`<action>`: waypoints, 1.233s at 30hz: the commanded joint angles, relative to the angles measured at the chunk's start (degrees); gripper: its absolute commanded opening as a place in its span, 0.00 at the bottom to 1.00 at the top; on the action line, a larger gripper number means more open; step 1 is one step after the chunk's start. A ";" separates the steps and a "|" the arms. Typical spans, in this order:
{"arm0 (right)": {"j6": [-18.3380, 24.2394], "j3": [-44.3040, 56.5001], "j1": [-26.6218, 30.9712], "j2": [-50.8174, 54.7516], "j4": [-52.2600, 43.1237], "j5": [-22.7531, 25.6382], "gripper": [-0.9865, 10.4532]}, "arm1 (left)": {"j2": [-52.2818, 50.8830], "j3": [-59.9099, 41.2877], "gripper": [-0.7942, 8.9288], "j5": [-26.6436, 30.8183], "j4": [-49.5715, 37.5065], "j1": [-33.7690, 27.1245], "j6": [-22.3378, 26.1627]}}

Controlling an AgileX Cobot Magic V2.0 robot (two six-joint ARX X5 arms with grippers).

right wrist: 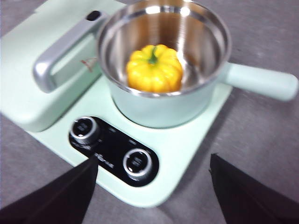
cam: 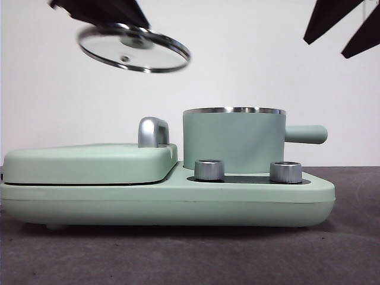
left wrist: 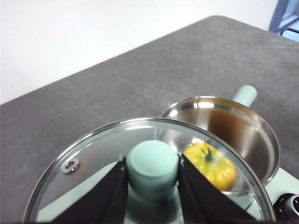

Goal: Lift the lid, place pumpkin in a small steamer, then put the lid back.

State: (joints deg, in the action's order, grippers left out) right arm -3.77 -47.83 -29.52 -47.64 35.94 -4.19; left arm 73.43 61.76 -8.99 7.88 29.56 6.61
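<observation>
The glass lid [cam: 134,48] hangs tilted in the air at the upper left of the front view, above the flat griddle cover. My left gripper [left wrist: 153,170] is shut on its mint-green knob [left wrist: 153,163]. Inside the small steamer [cam: 234,140] lies the yellow pumpkin [right wrist: 154,68] with its green stem up; it also shows through the lid [left wrist: 149,172] as the pumpkin [left wrist: 211,164] in the steamer [left wrist: 252,135]. My right gripper [right wrist: 152,184] is open and empty, high above the control knobs, seen as black tips [cam: 341,27] at the top right.
The steamer [right wrist: 163,56] sits on a mint-green cooker base [cam: 166,199] with two steel dials [cam: 209,170] [cam: 285,172]. A closed griddle cover [cam: 89,163] with a steel handle [cam: 152,132] fills the left half. The pot's side handle [cam: 306,134] points right.
</observation>
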 commanded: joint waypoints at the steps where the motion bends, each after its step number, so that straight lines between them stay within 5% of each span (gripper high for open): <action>1: -1.97 0.35 -0.31 1.01 -0.28 1.57 0.41 | 3.23 1.07 0.10 -0.31 -5.29 1.66 0.90; 20: -2.21 0.70 -0.31 3.96 2.45 4.68 0.41 | 16.61 1.36 0.10 -0.35 -24.81 10.23 0.24; 37: -2.25 0.70 -0.31 3.93 2.69 5.07 0.41 | 22.18 4.44 0.10 -2.25 -27.28 10.27 -0.94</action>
State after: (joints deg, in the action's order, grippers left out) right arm -5.30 -46.81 -29.52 -43.27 38.85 0.51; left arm 94.80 63.90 -10.68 -17.39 39.29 6.28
